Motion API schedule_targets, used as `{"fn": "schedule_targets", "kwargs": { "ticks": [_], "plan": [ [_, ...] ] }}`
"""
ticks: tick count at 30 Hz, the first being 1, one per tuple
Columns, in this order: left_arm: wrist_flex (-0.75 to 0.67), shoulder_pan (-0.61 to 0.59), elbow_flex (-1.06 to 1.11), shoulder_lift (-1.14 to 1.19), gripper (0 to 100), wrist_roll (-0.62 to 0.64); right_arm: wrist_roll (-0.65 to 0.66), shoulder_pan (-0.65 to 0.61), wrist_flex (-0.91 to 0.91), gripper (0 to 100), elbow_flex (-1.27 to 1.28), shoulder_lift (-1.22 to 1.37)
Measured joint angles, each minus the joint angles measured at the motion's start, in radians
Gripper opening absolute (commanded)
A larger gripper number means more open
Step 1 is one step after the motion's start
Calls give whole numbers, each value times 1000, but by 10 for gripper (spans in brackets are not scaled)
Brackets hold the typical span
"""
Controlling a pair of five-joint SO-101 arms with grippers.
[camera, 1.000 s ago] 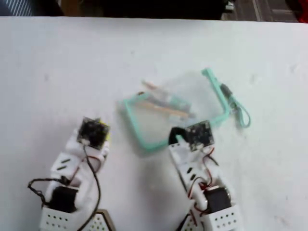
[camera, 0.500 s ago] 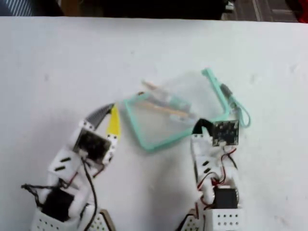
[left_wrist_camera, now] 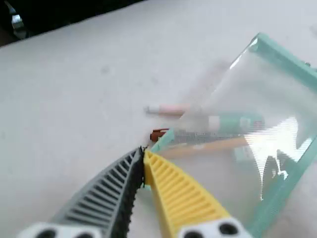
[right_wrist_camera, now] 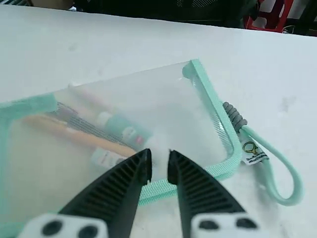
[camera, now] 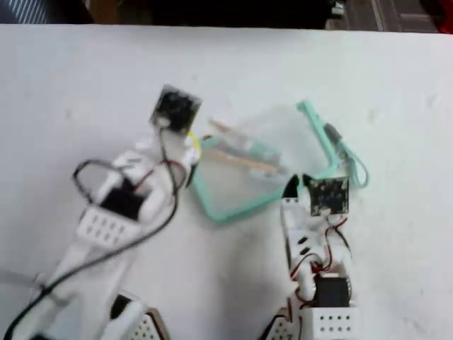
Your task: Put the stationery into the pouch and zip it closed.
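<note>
A clear pouch (camera: 237, 185) with a mint-green edge lies at the table's middle, and several pens (camera: 244, 152) lie partly inside it. A pink pen (left_wrist_camera: 166, 109) and a brown tip (left_wrist_camera: 158, 134) stick out past its open left side. My left gripper (camera: 192, 151) is shut, with its grey and yellow tips (left_wrist_camera: 143, 154) together at the pouch's (left_wrist_camera: 277, 99) left corner. My right gripper (camera: 290, 186) stands at the near right edge, its black fingers a narrow gap apart (right_wrist_camera: 159, 154) over the clear film of the pouch (right_wrist_camera: 163, 94). The pens (right_wrist_camera: 119, 126) show through the film.
A mint cord loop (camera: 356, 168) with a grey zipper pull (right_wrist_camera: 233, 113) trails from the pouch's right corner. The white table (camera: 85, 78) stretches bare to the left and to the far side. Dark room lies beyond the far edge.
My left arm has swung forward from the near left to the pouch's left corner and its fingers have closed. My right gripper slid right along the near edge, then kept still.
</note>
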Motion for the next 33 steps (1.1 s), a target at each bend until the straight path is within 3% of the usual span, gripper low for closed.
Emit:
{"fn": "schedule_targets", "kwargs": {
  "ticks": [8,11,19,25,33],
  "plan": [
    [-61,-86,-17,203,24,8,49,2,2,94,0,0],
    [-61,-120,-18,207,24,51,49,2,6,9,0,0],
    [-61,-163,-18,207,24,121,196,3,15,17,0,0],
    [-68,-161,-18,207,24,121,206,3,-20,16,-6,0],
    [-258,-121,98,207,24,121,209,37,55,16,-193,14]
  ]
}}
